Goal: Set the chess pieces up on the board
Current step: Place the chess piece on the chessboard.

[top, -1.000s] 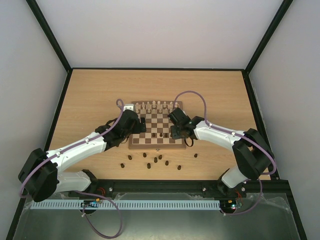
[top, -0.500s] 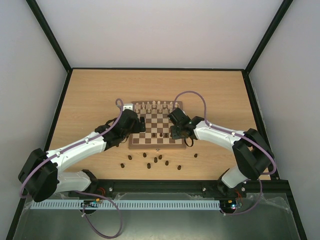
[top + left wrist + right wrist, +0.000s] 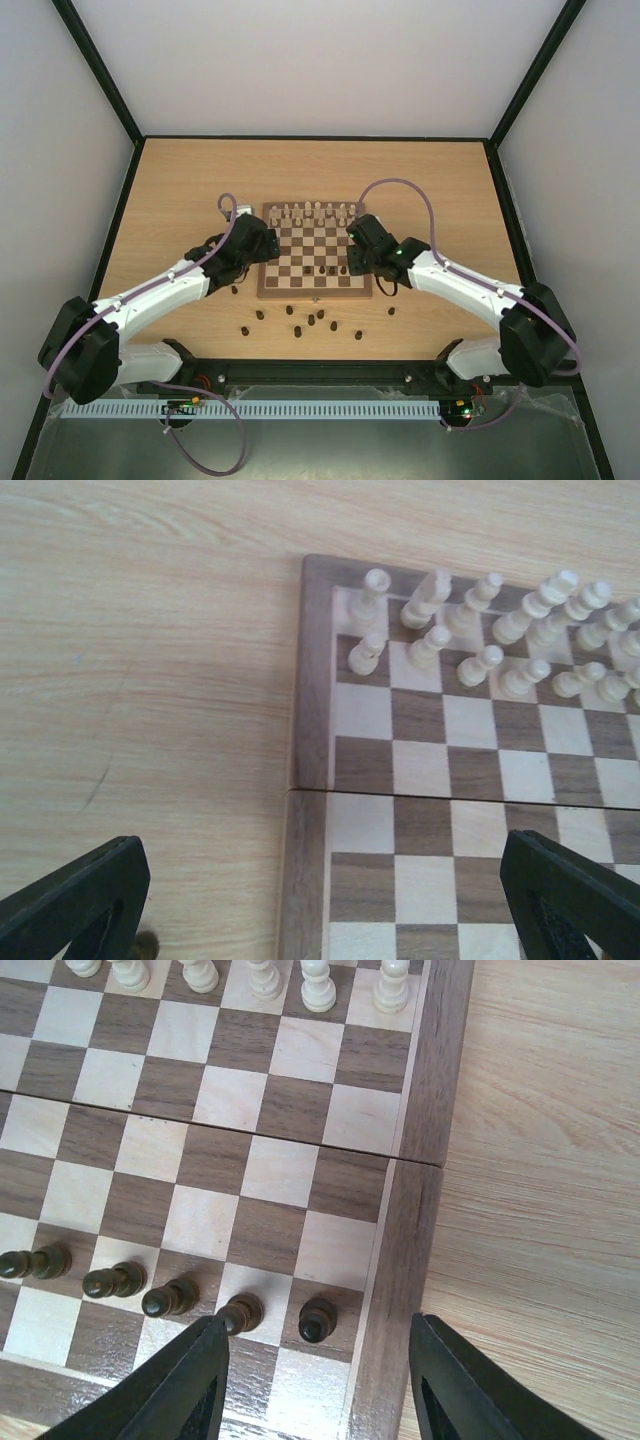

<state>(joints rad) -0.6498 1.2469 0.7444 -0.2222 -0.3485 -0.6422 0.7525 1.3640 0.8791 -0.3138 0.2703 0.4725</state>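
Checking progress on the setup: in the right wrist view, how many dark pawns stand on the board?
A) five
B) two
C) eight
A: five dark pawns stand side by side in one row on the board, one rank in from its near edge.

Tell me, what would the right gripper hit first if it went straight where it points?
Probably the dark pawn between the right gripper's open jaws, near the board's right edge. Depth is unclear; it might land on the square beside it.
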